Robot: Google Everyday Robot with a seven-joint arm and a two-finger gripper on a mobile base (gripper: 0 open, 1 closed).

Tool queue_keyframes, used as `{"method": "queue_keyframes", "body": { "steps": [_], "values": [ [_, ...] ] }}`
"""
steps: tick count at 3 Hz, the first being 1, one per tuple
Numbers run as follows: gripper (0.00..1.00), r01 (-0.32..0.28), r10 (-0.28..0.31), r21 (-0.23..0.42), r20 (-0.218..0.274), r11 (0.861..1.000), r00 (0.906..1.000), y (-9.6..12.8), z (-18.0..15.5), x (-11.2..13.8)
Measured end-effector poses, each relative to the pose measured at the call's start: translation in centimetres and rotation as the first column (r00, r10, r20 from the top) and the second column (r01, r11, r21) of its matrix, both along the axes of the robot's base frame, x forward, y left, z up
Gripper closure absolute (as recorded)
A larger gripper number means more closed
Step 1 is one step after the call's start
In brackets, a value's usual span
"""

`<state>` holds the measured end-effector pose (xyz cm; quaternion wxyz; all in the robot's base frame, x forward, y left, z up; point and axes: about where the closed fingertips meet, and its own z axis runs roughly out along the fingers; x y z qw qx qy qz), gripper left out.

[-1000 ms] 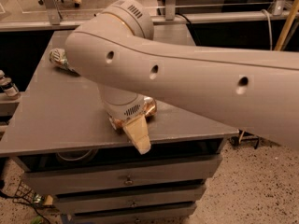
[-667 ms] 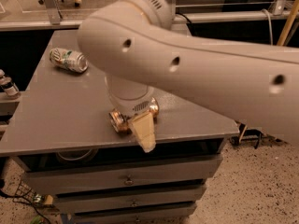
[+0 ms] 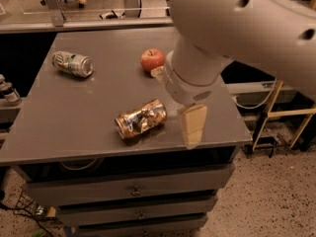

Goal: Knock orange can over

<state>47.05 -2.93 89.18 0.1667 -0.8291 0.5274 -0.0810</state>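
The orange can [image 3: 141, 118] is shiny orange and gold. It lies on its side on the grey table [image 3: 74, 117], near the front edge, with its silver top pointing to the front left. My gripper [image 3: 192, 126] hangs just to the right of the can, over the table's front right part, and is apart from the can. The big white arm [image 3: 237, 19] fills the upper right of the camera view.
A green-and-white can [image 3: 73, 63] lies on its side at the table's back left. A red apple [image 3: 152, 59] sits at the back middle, close to my wrist. Drawers [image 3: 133, 189] are below the tabletop. A bottle [image 3: 7, 90] stands off the left edge.
My arm has swung up and to the right, away from the table's front. The orange can, before under the gripper, now shows fully, lying on its side. The apple has come into sight.
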Motion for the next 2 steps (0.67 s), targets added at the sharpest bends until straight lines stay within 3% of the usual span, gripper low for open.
{"method": "queue_keyframes", "body": {
  "steps": [1,2],
  "values": [
    [0.0,0.103,-0.101,0.097,-0.027,0.99,0.9945,-5.96,0.05,0.74],
    [0.0,0.118,-0.115,0.111,-0.035,0.987,0.9928,-6.6,0.07,0.56]
  ]
}}
